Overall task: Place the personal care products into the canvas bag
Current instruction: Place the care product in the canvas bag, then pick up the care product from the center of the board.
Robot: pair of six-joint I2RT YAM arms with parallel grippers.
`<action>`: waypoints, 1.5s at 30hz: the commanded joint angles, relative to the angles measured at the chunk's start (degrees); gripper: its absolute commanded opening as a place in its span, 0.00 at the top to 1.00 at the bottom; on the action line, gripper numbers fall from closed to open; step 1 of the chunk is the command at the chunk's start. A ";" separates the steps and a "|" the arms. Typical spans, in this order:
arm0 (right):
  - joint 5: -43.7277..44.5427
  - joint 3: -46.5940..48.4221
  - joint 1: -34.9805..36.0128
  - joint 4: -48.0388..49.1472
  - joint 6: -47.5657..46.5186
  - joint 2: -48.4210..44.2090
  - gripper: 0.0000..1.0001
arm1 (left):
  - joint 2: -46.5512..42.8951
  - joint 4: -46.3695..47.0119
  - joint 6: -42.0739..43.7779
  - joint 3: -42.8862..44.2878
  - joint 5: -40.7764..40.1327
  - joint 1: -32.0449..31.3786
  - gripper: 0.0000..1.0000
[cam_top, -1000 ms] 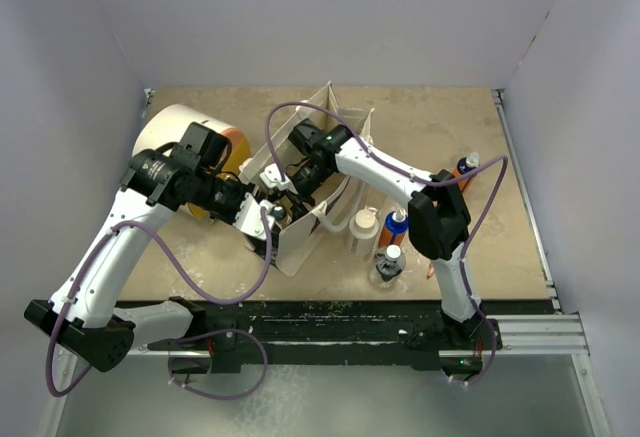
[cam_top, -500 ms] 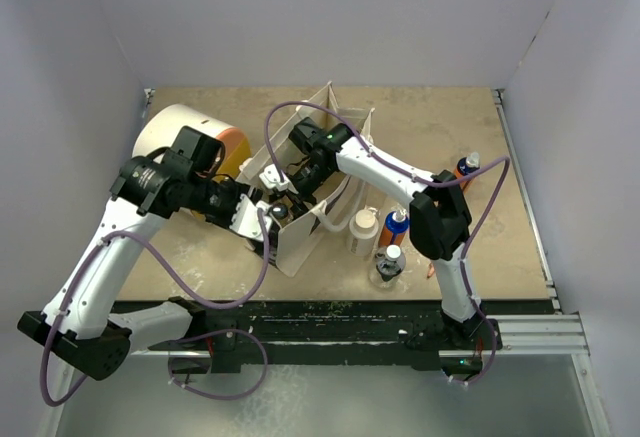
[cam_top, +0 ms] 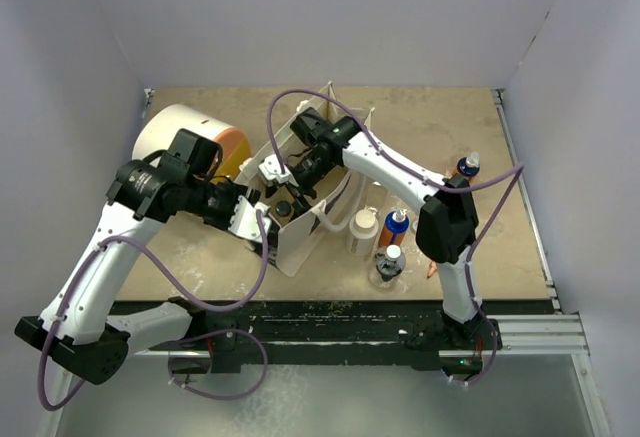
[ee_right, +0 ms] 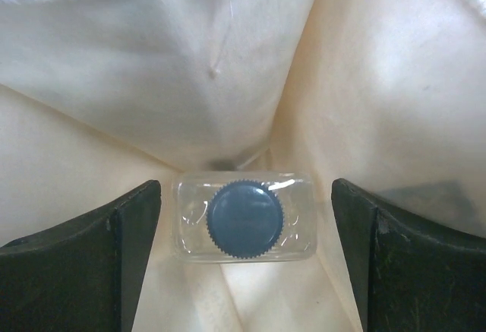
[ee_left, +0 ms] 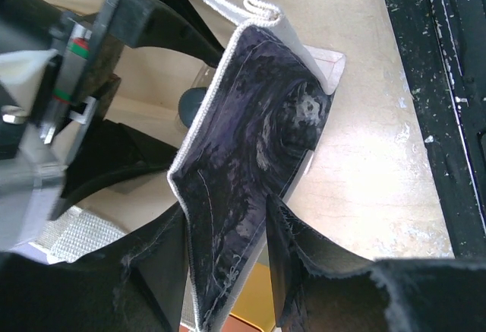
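The cream canvas bag stands mid-table with its mouth held wide. My right gripper reaches down inside it. In the right wrist view that gripper is open, and a clear bottle with a dark cap stands on the bag's floor between the fingers, touching neither. My left gripper sits at the bag's near-left rim. Its jaws are apart, astride the dark printed wall. A beige bottle, an orange bottle and a clear bottle stand outside, right of the bag.
A big white drum with an orange end lies left of the bag, behind my left arm. Another orange bottle stands near the right wall. The table's black front rail runs close to the bag's near corner.
My right gripper's fingers have spread, letting go of the clear bottle inside the bag. My left gripper's jaws have widened a little at the rim, and its wrist has shifted slightly left.
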 commanded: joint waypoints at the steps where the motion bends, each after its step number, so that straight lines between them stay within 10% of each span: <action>1: -2.89 3.05 0.22 -1.62 1.37 -4.50 0.05 | -1.51 0.26 -0.94 -0.24 0.91 0.28 0.54; 27: 1.07 12.97 -3.32 5.41 15.38 -12.53 0.03 | -2.77 0.70 -4.35 4.56 8.36 1.49 0.51; 36: 0.94 3.98 -12.62 16.50 33.42 -23.63 0.05 | -0.75 10.99 -22.32 8.91 10.73 1.95 0.35; 45: 9.74 -11.87 -22.94 24.01 45.04 -39.04 0.05 | 7.45 16.10 -40.26 20.13 6.36 -0.36 0.40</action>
